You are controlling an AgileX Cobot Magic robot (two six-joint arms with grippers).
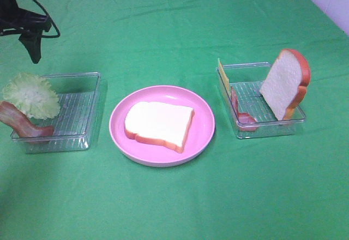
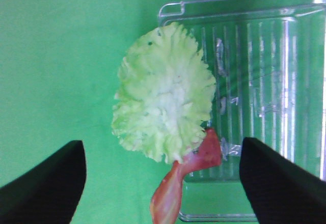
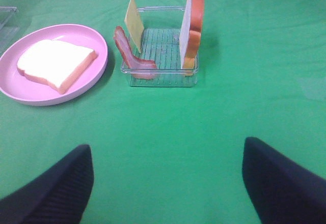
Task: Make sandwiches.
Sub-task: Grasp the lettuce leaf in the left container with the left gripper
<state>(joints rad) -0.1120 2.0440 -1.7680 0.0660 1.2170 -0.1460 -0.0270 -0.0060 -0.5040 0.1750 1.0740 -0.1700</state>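
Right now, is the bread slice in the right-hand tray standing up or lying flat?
Standing up. The bread slice rests on its edge against the clear tray's side wall.

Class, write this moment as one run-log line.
stage: bread slice on pink plate | left pincer: open, aimed at lettuce | right pincer: open, empty

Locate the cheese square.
In the exterior high view, the cheese square stands on edge against the left wall of the right tray, beside a bacon strip, right of the pink plate.

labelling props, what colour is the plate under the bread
Pink, with no pattern; the plate shows best in the exterior high view.
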